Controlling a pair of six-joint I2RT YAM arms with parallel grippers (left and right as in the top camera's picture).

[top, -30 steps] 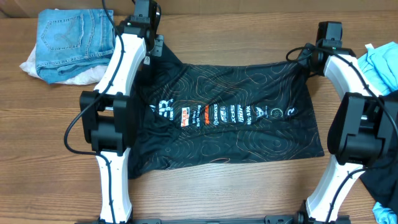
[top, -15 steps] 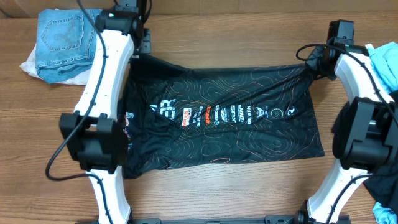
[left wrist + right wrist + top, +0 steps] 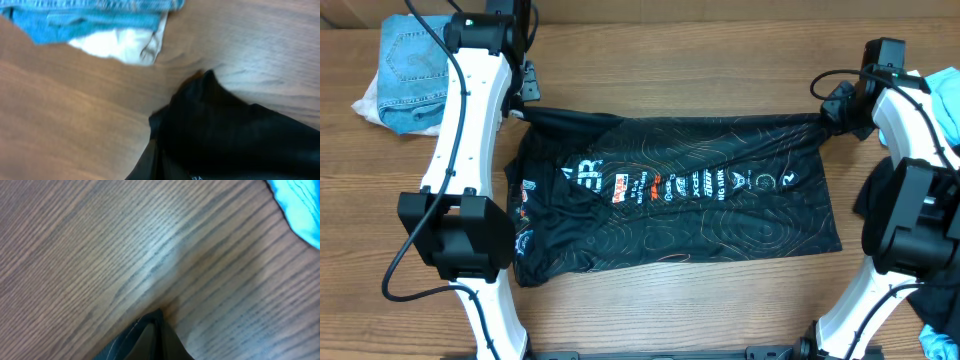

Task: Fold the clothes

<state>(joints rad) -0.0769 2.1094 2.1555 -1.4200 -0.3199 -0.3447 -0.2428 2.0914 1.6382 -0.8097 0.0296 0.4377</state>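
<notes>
The clothes in play are a black jersey point(image 3: 720, 225) with tan contour lines and white lettering, lying spread flat across the table. My left gripper point(image 3: 527, 96) is shut on its far left corner, and the right gripper point(image 3: 833, 106) is shut on its far right corner. The far edge runs taut between them. In the left wrist view the black jersey point(image 3: 235, 140) hangs from the shut left gripper point(image 3: 156, 161). In the right wrist view a pinched point of the jersey point(image 3: 122, 342) wraps the shut right gripper point(image 3: 156, 332) just above the wood.
Folded blue jeans point(image 3: 420, 55) on a white cloth point(image 3: 368, 100) lie at the far left corner, close to the left gripper. A turquoise cloth point(image 3: 940, 100) and a dark garment point(image 3: 935, 290) sit at the right edge by the right arm.
Both grippers have moved outward, the left one to the left and the right one to the right. The jersey's far edge has been pulled straighter and its left sleeve is uncovered.
</notes>
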